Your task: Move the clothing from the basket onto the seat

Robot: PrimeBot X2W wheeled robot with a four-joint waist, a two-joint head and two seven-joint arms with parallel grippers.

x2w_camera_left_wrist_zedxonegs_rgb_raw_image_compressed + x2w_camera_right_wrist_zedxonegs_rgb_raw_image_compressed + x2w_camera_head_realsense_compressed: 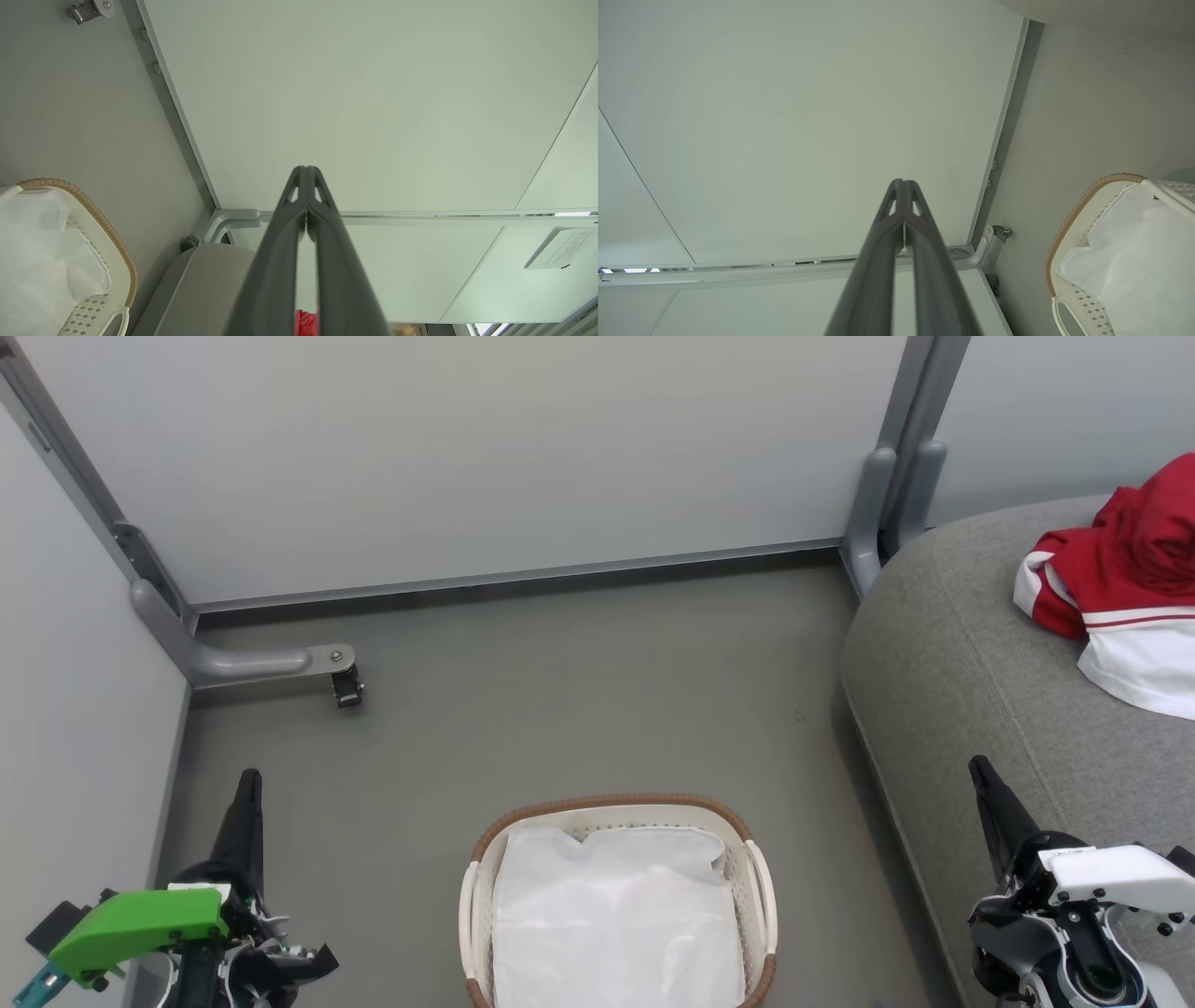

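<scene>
Red-and-white fabric clothing [1120, 569] lies on grey woven upholstered seat [943, 644]. White plastic lattice basket [616, 800], brown rim, holds white liner sheet [616, 915]. Jaws of left gripper [250, 782] and right gripper [980, 770] together, empty. Transfer judged complete. Next move: keep arms clear, no further pick.

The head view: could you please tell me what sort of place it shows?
Probably a partitioned test booth staged as a home corner: pale panels on grey metal posts, a grey seat holding red clothing, and a basket on the floor.
</scene>
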